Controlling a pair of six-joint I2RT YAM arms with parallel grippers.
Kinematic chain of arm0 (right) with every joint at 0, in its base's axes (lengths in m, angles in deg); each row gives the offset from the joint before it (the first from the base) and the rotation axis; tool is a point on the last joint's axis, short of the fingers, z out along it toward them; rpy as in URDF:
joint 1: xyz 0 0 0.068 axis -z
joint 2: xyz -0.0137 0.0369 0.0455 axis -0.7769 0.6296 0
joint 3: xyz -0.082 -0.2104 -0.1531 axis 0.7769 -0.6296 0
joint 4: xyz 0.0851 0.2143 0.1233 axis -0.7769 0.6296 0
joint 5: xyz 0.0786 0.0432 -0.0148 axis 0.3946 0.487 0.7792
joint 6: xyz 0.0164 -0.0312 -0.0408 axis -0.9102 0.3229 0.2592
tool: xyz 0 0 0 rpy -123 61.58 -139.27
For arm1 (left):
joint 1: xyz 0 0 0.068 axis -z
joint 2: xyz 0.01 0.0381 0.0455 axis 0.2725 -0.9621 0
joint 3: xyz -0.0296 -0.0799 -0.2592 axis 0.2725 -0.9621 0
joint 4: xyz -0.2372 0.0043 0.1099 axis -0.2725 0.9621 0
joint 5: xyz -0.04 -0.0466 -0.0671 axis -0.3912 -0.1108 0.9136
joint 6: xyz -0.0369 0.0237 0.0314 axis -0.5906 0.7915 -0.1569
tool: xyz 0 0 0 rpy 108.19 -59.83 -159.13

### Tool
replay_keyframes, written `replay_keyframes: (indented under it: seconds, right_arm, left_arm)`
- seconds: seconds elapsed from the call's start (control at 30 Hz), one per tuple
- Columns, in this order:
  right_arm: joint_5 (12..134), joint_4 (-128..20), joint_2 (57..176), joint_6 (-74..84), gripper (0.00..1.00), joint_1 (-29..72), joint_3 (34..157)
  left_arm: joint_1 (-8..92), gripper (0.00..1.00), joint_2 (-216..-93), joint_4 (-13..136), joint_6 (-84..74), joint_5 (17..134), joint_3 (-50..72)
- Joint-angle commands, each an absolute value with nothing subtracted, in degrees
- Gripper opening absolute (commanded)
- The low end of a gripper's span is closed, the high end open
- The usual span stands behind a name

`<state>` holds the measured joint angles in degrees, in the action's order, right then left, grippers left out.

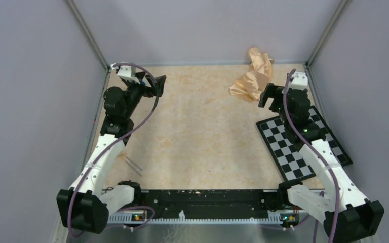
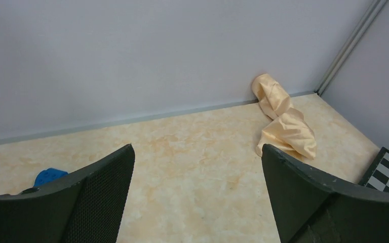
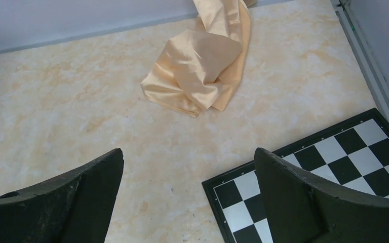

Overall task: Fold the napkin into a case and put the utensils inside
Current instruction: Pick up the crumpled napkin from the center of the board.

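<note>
**Napkin.** The napkin lies crumpled in the far right corner of the bench, with its upper part propped against the back wall. It is bunched, not spread, so no fold has been made and there is no case yet.

**Utensils.** The utensils lie as thin metal pieces close to the near left corner of the bench, beside the left arm and well apart from the napkin. They are judged to be waiting there until the pouch exists.

**Right pincer.** The right pincer is spread wide and holds nothing. It hangs over the far end of the checkerboard, near the napkin's lower edge and aimed at it. This is probably the staging pose for a first pick.

**Left pincer.** The left pincer is also spread wide and empty. It is raised near the far left corner and faces across the bench toward the cloth. A blue toy car shows partly behind its left finger.

**Next step (judgement).** The cloth must be drawn to the bare middle of the bench and flattened — both pincers stand ready to take an edge.

**Caution.** The fabric looks glossy and layered, so a pinch may catch several plies or slip.
</note>
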<state>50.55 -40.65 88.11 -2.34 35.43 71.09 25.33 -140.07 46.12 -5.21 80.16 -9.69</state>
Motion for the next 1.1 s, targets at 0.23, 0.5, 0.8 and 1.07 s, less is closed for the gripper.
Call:
replay_keyframes:
  seconds: [0.23,0.5,0.8,1.07]
  right_arm:
    - [43.31,-49.15,107.65,-10.01,0.98,34.54,78.5]
    - [46.32,-53.77,121.34,-21.22,0.98,38.89,83.73]
    - [53.3,-59.46,143.44,-30.45,0.94,45.68,98.13]
    - [64.57,-56.23,158.49,-23.72,0.76,47.21,110.8]
  left_arm:
    - [25.18,0.98,-153.42,54.13,-10.02,91.05,3.69]
    - [17.26,0.98,-155.27,45.35,-23.74,97.14,-0.02]
    - [17.7,0.98,-153.42,41.08,-22.24,98.85,-2.93]
    - [22.77,0.98,-158.48,41.64,-20.5,106.33,-1.43]
